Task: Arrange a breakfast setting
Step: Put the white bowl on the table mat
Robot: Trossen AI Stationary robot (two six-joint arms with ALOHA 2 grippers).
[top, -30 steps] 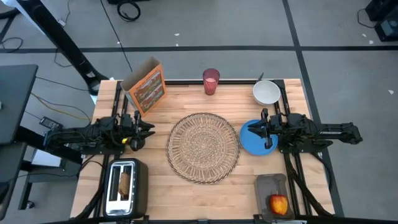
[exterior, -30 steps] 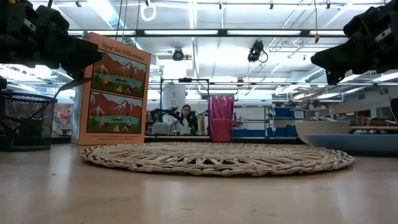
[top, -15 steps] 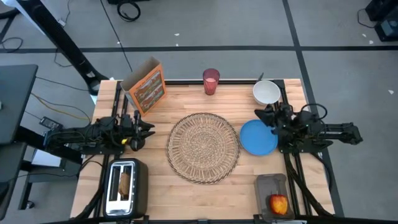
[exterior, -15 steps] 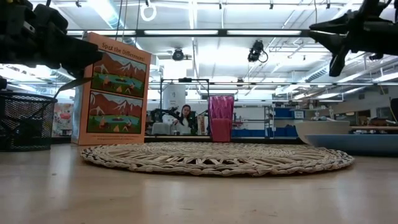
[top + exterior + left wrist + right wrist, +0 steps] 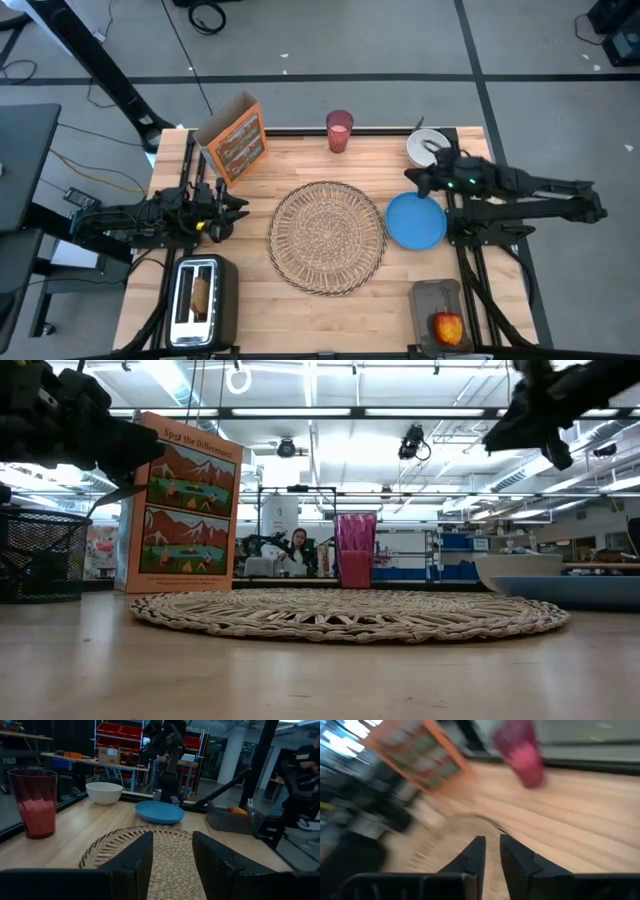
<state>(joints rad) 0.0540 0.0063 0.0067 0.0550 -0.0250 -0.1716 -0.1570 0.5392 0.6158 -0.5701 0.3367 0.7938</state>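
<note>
Right tool (image 5: pixel 418 177) raised between white bowl (image 5: pixel 428 149) and blue plate (image 5: pixel 415 220), fingers nearly together, empty; bowl at far right of bench (image 5: pixel 300 310). Bowl judged rigid, smooth, breakable: rim grip advised. Left tool (image 5: pixel 171 862) apart, parked left

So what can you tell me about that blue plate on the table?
The blue plate is small, round and shallow, plain blue with a smooth, slightly raised rim, and nothing lies on it. It sits flat on the wooden table, just to the right of the round woven placemat; the two look very close, but whether they touch is unclear. The white bowl stands apart from it, nearer the table's far edge. The right gripper hangs above the plate's far rim and does not hold it.
</note>
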